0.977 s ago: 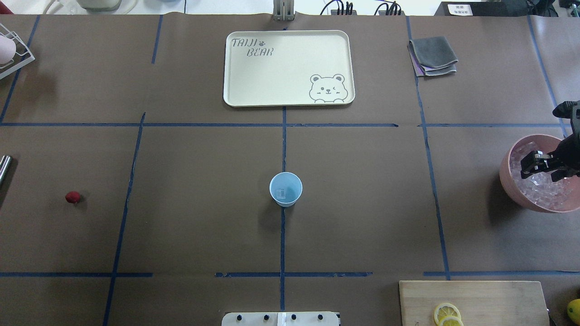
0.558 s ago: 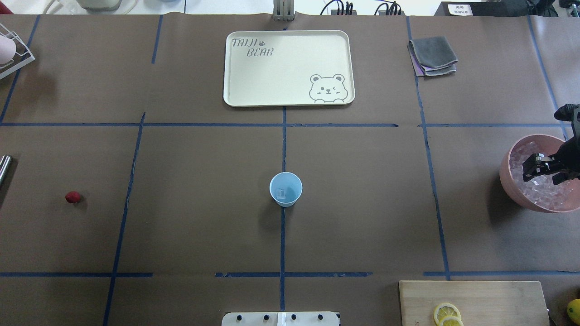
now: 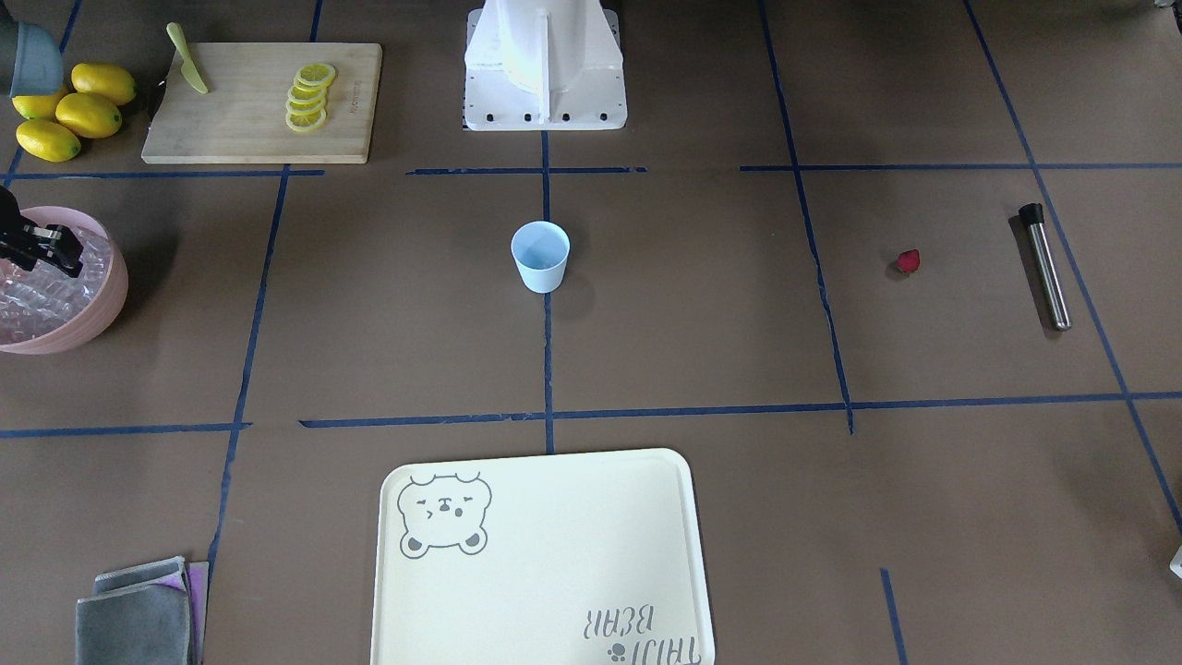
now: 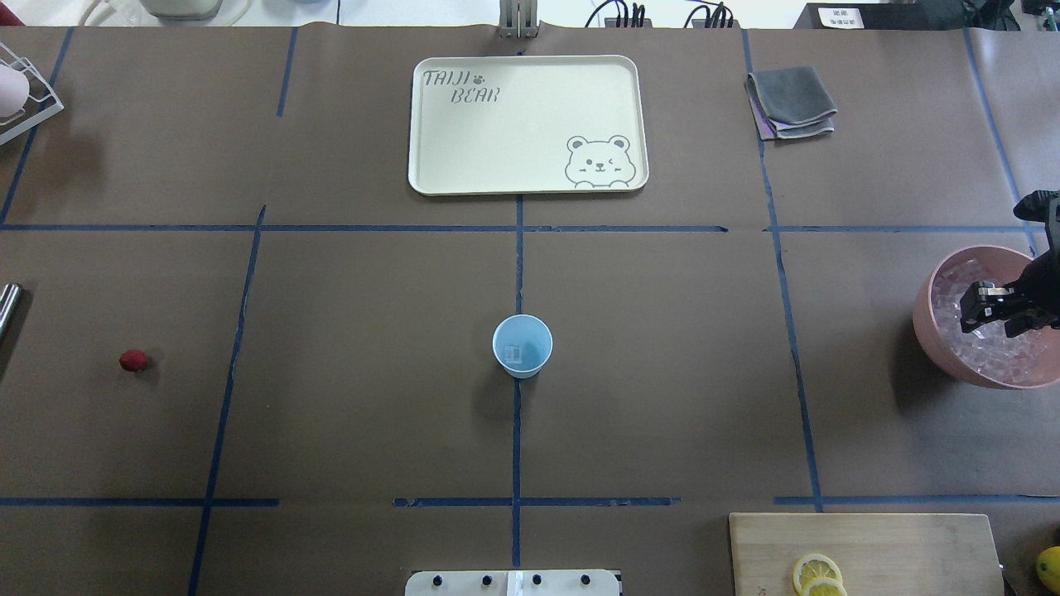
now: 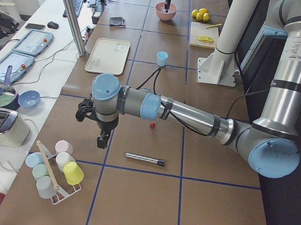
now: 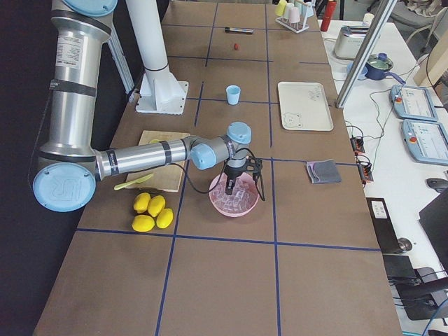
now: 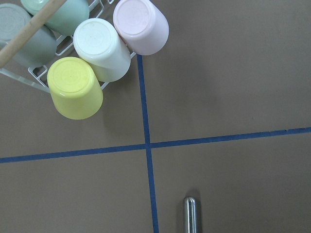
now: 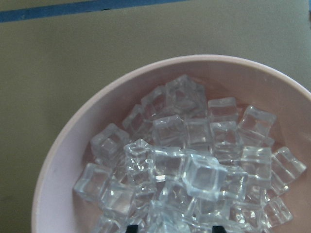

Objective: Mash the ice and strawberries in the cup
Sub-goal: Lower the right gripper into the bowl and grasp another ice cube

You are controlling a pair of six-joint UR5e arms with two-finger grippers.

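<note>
Jaws apart, the right pincer (image 4: 985, 308) is hanging over the ice (image 4: 994, 354) in the pink bowl (image 4: 923, 331). The cup (image 4: 522, 346) is standing mid-way along the desk (image 4: 662, 389), the strawberry (image 4: 132, 360) lying well to its left. The left pincer (image 5: 102, 139): apart or together, I cannot tell.

Silver tube links w/ light-blue round joint caps on left arm (image 5: 188, 114) & right arm (image 6: 133, 159). Black cable (image 5: 153, 79) trailing off left forearm. Small printed labels + black bands on upright links. Black right gripper (image 4: 973, 309). White pedestal base (image 3: 545, 65), dark bolts along plate edge.
</note>
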